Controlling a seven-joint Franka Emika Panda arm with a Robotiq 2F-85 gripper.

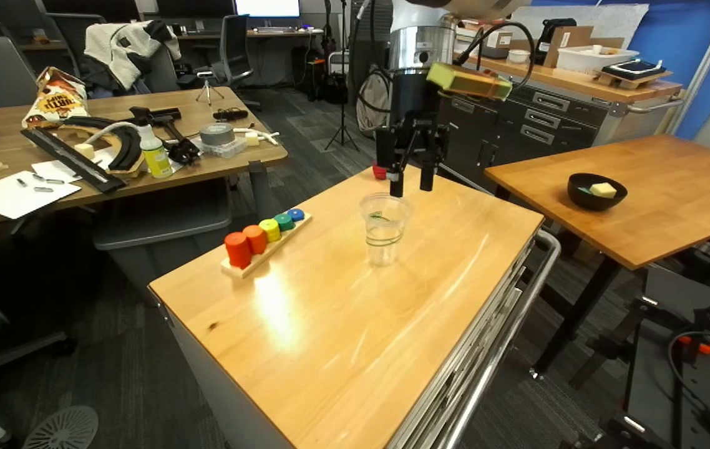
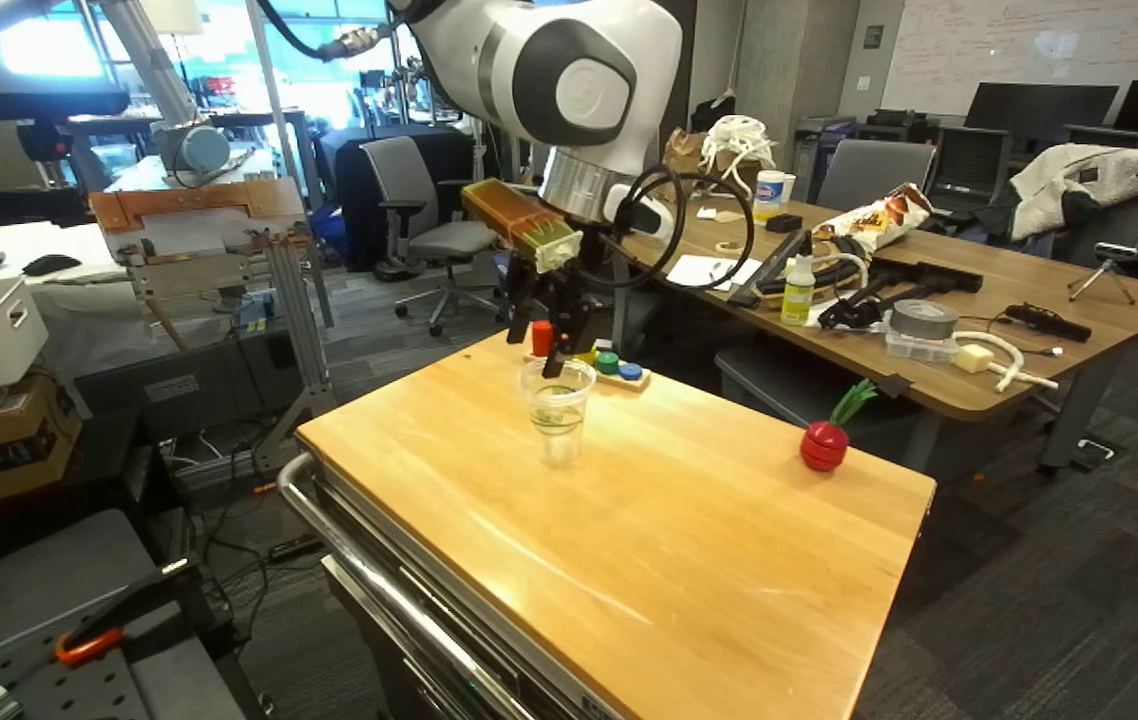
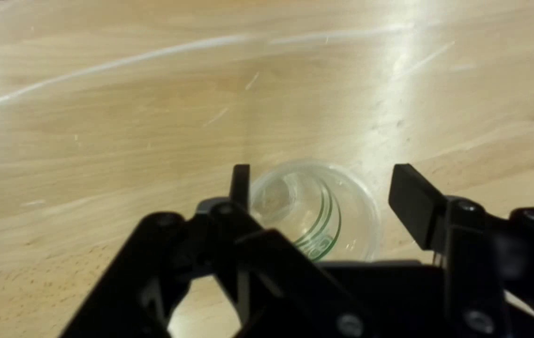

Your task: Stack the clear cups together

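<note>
A clear plastic cup shape stands upright on the wooden cart top. It also shows in an exterior view and in the wrist view. It has green rings and green print at two heights, as if one cup sits inside another, but I cannot tell for certain. No separate second cup shows. My gripper is open and empty above the cup, its fingers pointing down. In the wrist view, the gripper has its fingers on either side of the cup's rim, with the near part of the cup hidden.
A wooden strip with red, orange, yellow, green and blue pegs lies along one cart edge. A red radish toy stands near a corner. A metal handle bar runs along one side. A neighbouring table holds a black bowl.
</note>
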